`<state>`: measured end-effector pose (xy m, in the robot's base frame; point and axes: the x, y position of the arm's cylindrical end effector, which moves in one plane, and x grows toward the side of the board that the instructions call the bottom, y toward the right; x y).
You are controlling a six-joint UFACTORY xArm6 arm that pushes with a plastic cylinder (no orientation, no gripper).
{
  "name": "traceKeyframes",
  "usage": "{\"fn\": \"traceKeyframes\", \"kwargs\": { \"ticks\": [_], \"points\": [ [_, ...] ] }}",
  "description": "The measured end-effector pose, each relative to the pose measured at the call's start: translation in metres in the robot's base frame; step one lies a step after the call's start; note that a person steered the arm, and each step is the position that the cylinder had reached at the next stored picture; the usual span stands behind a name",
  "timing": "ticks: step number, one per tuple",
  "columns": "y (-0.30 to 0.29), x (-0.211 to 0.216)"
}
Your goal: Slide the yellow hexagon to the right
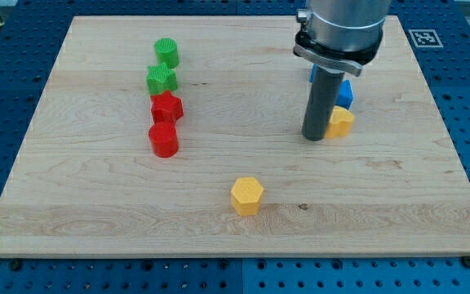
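The yellow hexagon (246, 196) lies on the wooden board (96, 220) near the view's bottom centre. My tip (314, 137) stands on the board up and to the right of the hexagon, well apart from it. A second yellow block (342, 122) sits just to the right of my tip, touching or almost touching the rod.
A blue block (345, 92) sits behind the rod, partly hidden. At the view's left, a column of blocks: green cylinder (166, 53), green star-like block (161, 80), red star-like block (167, 107), red cylinder (163, 140).
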<state>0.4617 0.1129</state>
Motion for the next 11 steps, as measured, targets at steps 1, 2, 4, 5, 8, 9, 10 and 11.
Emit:
{"fn": "traceKeyframes", "kwargs": {
  "ticks": [1,2,4,5,8,9,10,11],
  "points": [
    [0.009,0.000],
    [-0.002,0.027],
    [-0.075,0.050],
    [-0.117,0.058],
    [-0.142,0.118],
    [-0.142,0.115],
    [-0.135,0.115],
    [-0.119,0.115]
  ]
}}
